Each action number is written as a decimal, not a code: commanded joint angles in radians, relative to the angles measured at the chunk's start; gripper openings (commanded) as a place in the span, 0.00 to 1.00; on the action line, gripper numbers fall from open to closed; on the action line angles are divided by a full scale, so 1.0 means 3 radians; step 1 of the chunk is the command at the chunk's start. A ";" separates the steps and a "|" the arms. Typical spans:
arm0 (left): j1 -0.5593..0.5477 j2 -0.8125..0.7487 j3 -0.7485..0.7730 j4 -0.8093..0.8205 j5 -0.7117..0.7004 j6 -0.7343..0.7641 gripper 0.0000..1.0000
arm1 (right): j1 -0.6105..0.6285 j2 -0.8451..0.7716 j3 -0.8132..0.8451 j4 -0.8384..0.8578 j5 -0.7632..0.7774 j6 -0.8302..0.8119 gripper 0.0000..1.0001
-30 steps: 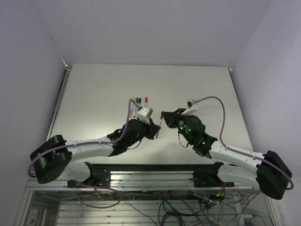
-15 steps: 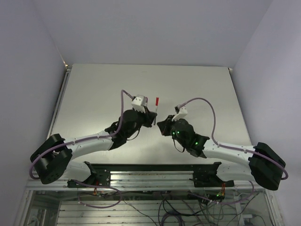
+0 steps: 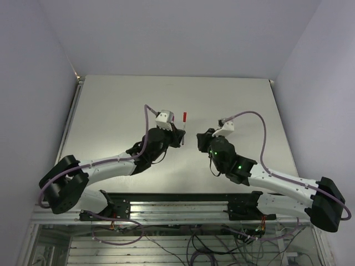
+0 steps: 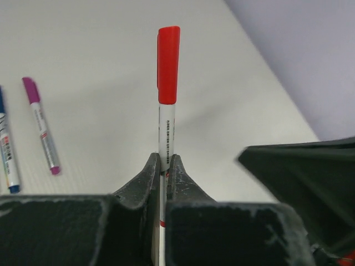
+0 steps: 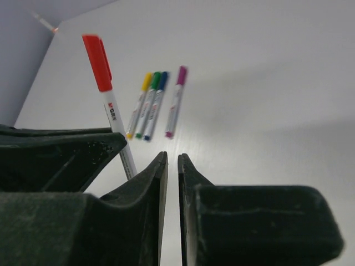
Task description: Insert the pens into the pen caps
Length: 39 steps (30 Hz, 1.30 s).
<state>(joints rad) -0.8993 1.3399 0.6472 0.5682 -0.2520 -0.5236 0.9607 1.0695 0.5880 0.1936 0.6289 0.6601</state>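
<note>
My left gripper (image 3: 180, 137) (image 4: 165, 160) is shut on the white barrel of the red pen (image 3: 184, 126) (image 4: 166, 130), held upright above the table. The red cap (image 4: 168, 64) (image 5: 97, 61) sits on its upper end. My right gripper (image 3: 201, 139) (image 5: 172, 158) is just right of the pen and apart from it; its jaws stand a narrow gap apart with nothing between them. The yellow (image 5: 138, 105), green (image 5: 148, 102), blue (image 5: 157, 101) and purple (image 5: 176, 100) pens lie side by side on the table, each with its coloured cap on. My left wrist hides them in the top view.
The pale table (image 3: 233, 100) has a raised edge on the left and walls close around it. The purple pen (image 4: 41, 124) and blue pen (image 4: 5, 155) lie left of the held pen in the left wrist view.
My right gripper has drawn back to the right, away from the red pen. My left gripper still holds the pen upright in nearly the same place.
</note>
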 commanded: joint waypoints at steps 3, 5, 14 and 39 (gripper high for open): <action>0.0179 0.0601 0.0522 -0.0549 -0.0209 0.0069 0.07 | 0.0007 -0.0383 0.0022 -0.0945 0.0913 0.0557 0.20; 0.0231 0.0858 0.0751 -0.0710 -0.0177 0.0114 0.07 | 0.0000 -0.0506 0.0018 -0.1213 0.1013 0.0724 0.22; 0.0386 0.1878 0.1774 -0.1508 -0.0339 0.0180 0.07 | 0.0002 -0.0913 -0.0042 -0.1797 0.1075 0.1027 0.22; 0.0568 0.2478 0.2275 -0.2001 -0.0374 0.0061 0.19 | 0.0005 -0.0855 -0.0073 -0.1789 0.0997 0.0996 0.20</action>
<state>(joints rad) -0.7357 2.0693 1.3052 0.0021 -0.3607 -0.4900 0.9607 0.8062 0.5777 -0.3637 0.9081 0.9627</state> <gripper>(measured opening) 0.163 0.199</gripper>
